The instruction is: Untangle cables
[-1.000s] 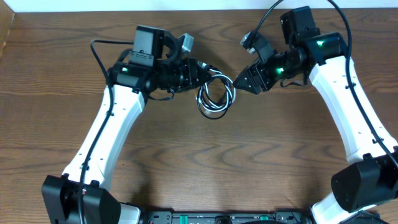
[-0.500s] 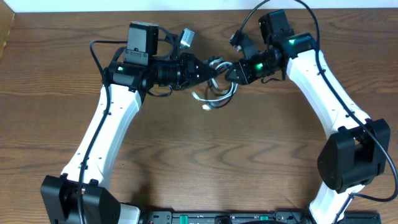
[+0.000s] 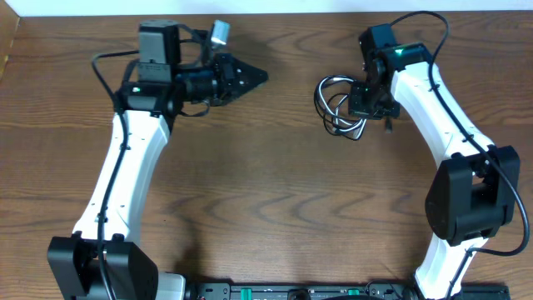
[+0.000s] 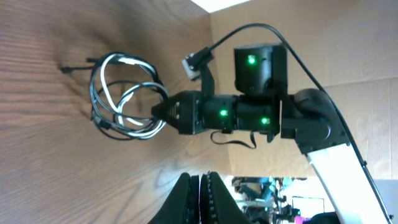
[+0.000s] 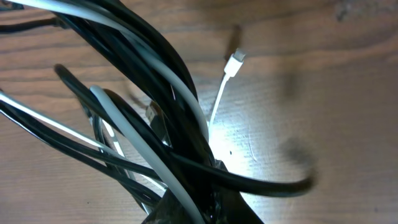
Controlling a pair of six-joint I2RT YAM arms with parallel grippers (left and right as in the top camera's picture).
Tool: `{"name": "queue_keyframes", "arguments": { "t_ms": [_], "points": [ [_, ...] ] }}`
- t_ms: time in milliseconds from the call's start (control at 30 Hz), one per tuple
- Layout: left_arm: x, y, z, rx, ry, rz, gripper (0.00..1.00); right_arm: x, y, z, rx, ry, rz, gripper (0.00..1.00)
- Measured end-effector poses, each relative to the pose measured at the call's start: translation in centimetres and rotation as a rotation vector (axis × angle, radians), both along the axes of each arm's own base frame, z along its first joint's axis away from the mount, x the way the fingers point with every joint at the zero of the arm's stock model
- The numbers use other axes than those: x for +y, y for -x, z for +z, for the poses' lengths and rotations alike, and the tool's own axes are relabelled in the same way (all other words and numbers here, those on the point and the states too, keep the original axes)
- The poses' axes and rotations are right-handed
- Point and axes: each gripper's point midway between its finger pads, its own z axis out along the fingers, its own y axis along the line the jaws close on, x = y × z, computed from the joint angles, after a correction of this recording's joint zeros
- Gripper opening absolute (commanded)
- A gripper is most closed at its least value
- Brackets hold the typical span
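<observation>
Right end effector (image 3: 358,100) is closed on the cables (image 3: 336,110), and it holds them at the right side of the coil. The coil is in the far right part of the worktop (image 3: 266,200), to the left of the right arm. In the left wrist view the coil shows as several loose loops that lie one over another, and the dark tip of the right end effector bites into their edge. I cannot tell if the loops rest on the wood or hang a little above it.

In the right wrist view the strands come together into one bundle between the fingers at the bottom edge of the picture. A white cord (image 5: 191,102) runs down into the grip with a black cord (image 5: 163,57) pressed against it, and more black strands cross them on the left. One black loop bends out to the right, just above the fingers. A thin white end with a small white plug (image 5: 235,62) stands free of the bundle, and it points to the upper right over the wood.

Left end effector (image 3: 260,77) is closed and holds nothing. Its two fingers are pressed together. It is in the far part of the worktop, left of the middle, and it points to the right toward the coil, well apart from it.
</observation>
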Motion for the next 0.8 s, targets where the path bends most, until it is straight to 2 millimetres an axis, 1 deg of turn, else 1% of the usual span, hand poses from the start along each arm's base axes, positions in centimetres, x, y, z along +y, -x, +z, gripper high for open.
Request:
{"name": "queue_keyframes", "arguments": {
  "t_ms": [33, 67, 100, 167, 267, 367, 400, 533, 567, 600, 700, 800],
  "points": [
    [0.2, 0.1, -0.4, 0.012, -0.017, 0.009, 0.07, 0.3, -0.1, 0.0, -0.005, -0.017, 0.030, 0.01],
    [0.3, 0.5, -1.5, 0.049, -0.056, 0.017, 0.07, 1.1, -0.1, 0.1, -0.008, -0.052, 0.079, 0.01],
    [0.1, 0.7, -2.0, 0.056, -0.080, 0.019, 0.08, 1.6, 0.0, 0.2, -0.005, -0.072, 0.103, 0.01],
    [-0.4, 1.3, -3.4, 0.068, -0.158, 0.019, 0.17, 2.6, 0.2, 0.3, -0.005, -0.122, 0.162, 0.01],
    [-1.6, 1.5, -4.3, 0.026, -0.229, 0.000, 0.34, 4.1, 0.5, 0.7, -0.008, -0.202, 0.250, 0.01],
    [-2.8, 1.5, -5.9, 0.013, -0.292, -0.022, 0.44, 5.4, 0.9, 1.1, -0.011, -0.272, 0.321, 0.01],
    [-3.2, 1.1, -7.4, 0.024, -0.320, -0.032, 0.45, 5.7, 1.0, 1.2, -0.011, -0.294, 0.342, 0.01],
    [-4.2, -0.5, -11.3, 0.051, -0.357, -0.049, 0.49, 6.4, 1.3, 1.4, -0.012, -0.329, 0.376, 0.01],
    [-4.5, -1.1, -12.5, 0.052, -0.369, -0.051, 0.49, 6.6, 1.4, 1.5, -0.013, -0.336, 0.383, 0.01],
    [-4.6, -1.2, -12.9, 0.053, -0.374, -0.051, 0.49, 6.8, 1.4, 1.5, -0.013, -0.340, 0.389, 0.01],
    [-4.6, -2.1, -14.9, 0.050, -0.443, -0.022, 0.49, 7.3, 1.7, 1.6, -0.011, -0.346, 0.405, 0.01],
    [-4.2, -2.6, -15.9, 0.043, -0.509, 0.011, 0.49, 7.5, 1.7, 1.6, -0.012, -0.350, 0.411, 0.01]
  ]
}}
